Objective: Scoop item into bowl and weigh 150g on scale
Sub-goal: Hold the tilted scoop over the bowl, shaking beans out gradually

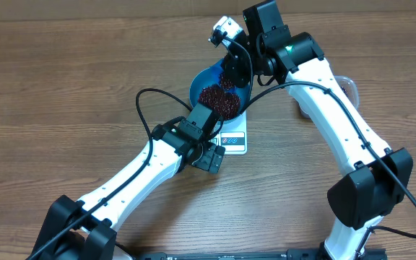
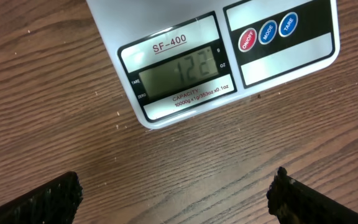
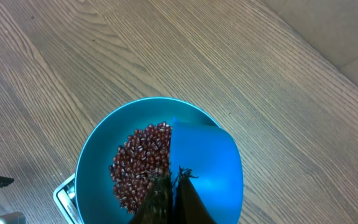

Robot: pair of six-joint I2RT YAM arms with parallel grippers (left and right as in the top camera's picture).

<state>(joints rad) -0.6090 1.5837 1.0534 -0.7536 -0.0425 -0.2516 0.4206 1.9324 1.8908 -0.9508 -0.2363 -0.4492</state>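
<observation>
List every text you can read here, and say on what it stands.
"SF-400": on the scale, above its display.
"122": on the display, faint.
"g", "oz": right of it.
"TARE", "ZERO": left of it, tiny.
"CAPACITY", "10000g x 1g/353oz x 0.1oz": below it.
"ON/OFF", "MODE", "TARE": on its three buttons.
Overhead: markings too small to read.

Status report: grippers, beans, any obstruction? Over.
Left gripper open near white square scale. Right gripper shut on small blue scoop over round blue bowl of red-brown beans. Display shows 122. Nothing in the way.
</observation>
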